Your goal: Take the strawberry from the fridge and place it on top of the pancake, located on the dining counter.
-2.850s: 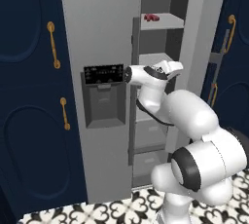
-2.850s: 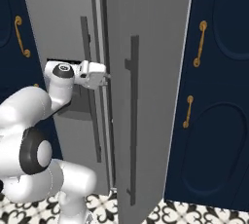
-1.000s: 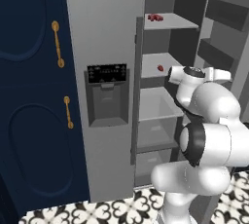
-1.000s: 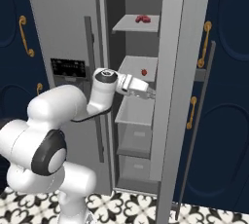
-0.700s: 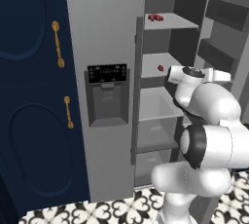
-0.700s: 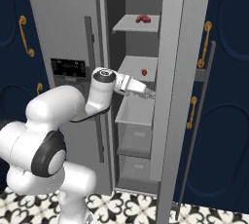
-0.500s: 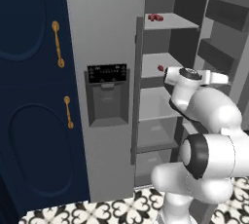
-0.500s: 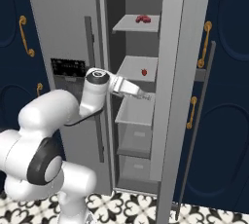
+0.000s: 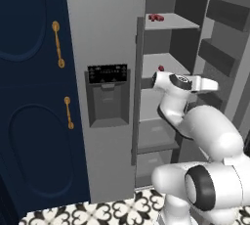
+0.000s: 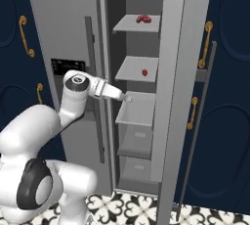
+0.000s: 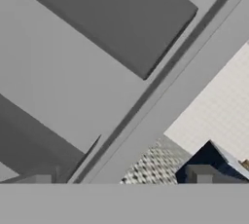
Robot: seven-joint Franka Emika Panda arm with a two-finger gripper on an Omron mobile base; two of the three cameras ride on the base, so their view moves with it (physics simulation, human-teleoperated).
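Right base view shows my gripper [image 10: 128,98] in front of a shelf in the open fridge [image 10: 171,72]. My fingers are open and hold nothing. The strawberry [image 10: 144,72] sits on the shelf just above. A dark-red thing [image 10: 143,19] lies on the top shelf.

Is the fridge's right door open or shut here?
Open: the fridge door is swung aside, baring shelves with the strawberry on the middle one.
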